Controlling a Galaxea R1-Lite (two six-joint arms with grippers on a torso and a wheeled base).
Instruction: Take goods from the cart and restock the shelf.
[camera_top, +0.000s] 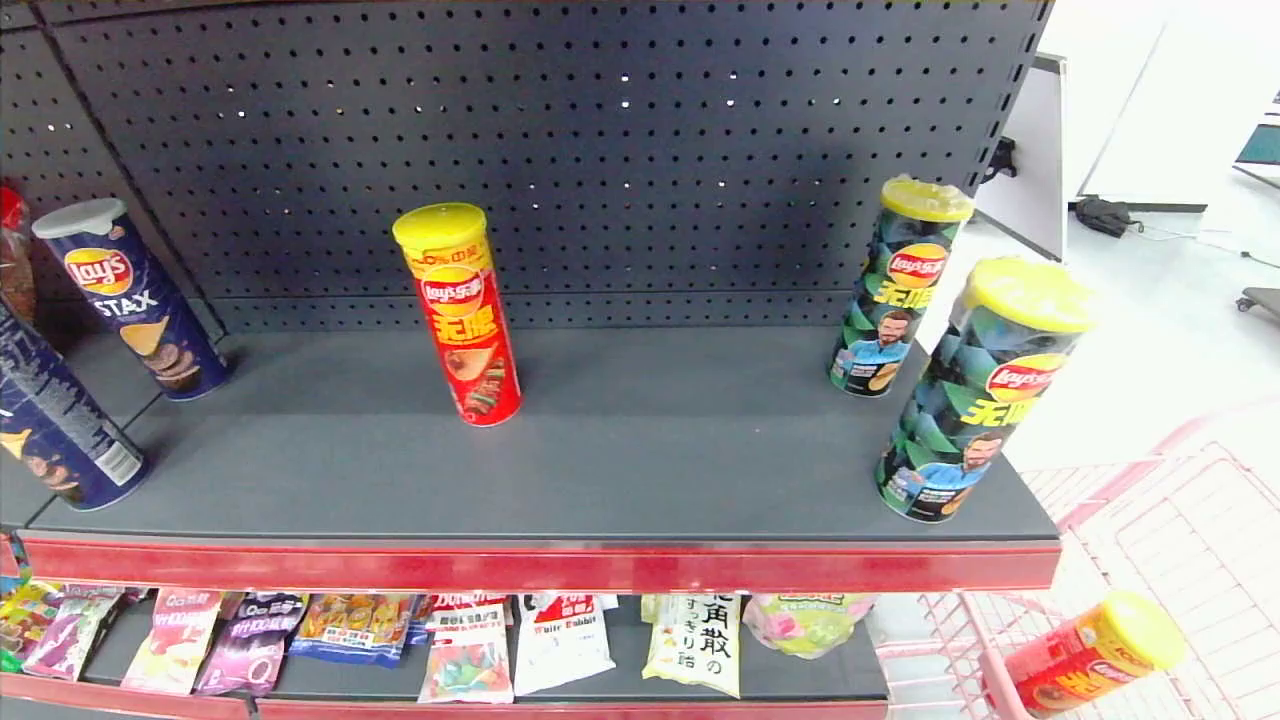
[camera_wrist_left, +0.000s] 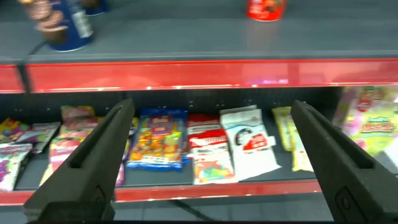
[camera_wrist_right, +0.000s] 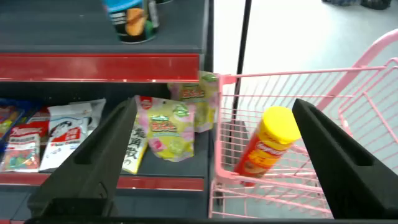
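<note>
Right hand (camera_wrist_right: 212, 109), wide open, is hovering near the pink wire cart (camera_wrist_right: 311, 73) on the right, where a red cylindrical can with yellow lid (camera_wrist_right: 267, 143) is leaning. Left hand (camera_wrist_left: 211, 106) is gaping too. Fetching is probably beginning; next, enclosing this can.

Round logo badge, big yellow characters: red can (camera_top: 457, 315), rear green can (camera_top: 893, 290), front green can (camera_top: 975, 400). Logo, white capitals: far blue can (camera_top: 135, 305). White label patch: nearer blue can (camera_top: 55, 420). Black characters: white pouch (camera_top: 700, 640), lower shelf (camera_top: 600, 710).
</note>
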